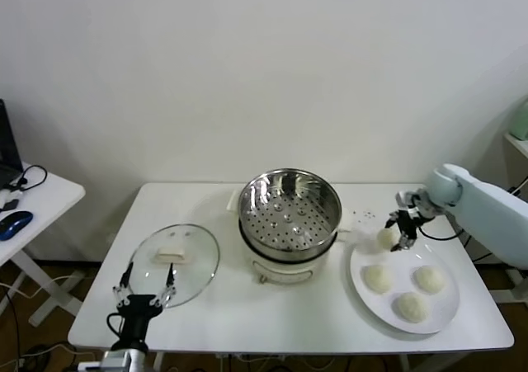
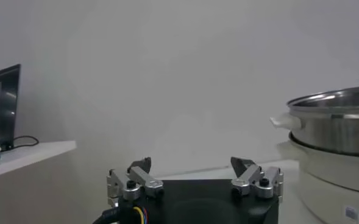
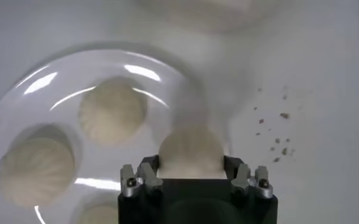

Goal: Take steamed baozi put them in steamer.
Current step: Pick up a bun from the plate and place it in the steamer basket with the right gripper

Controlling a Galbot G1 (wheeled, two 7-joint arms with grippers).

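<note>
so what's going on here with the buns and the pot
The right gripper has closed on one baozi and holds it just above the rim of the white plate, nearest the steamer. Three more baozi sit on the plate. The steamer basket is empty, and its glass lid lies flat on the table to its left. The left gripper waits open at the front edge of the table, near the lid.

Bright even light, glare streaks on plate (image 3: 21, 103) (wrist view), soft shadows, slight blur
</note>
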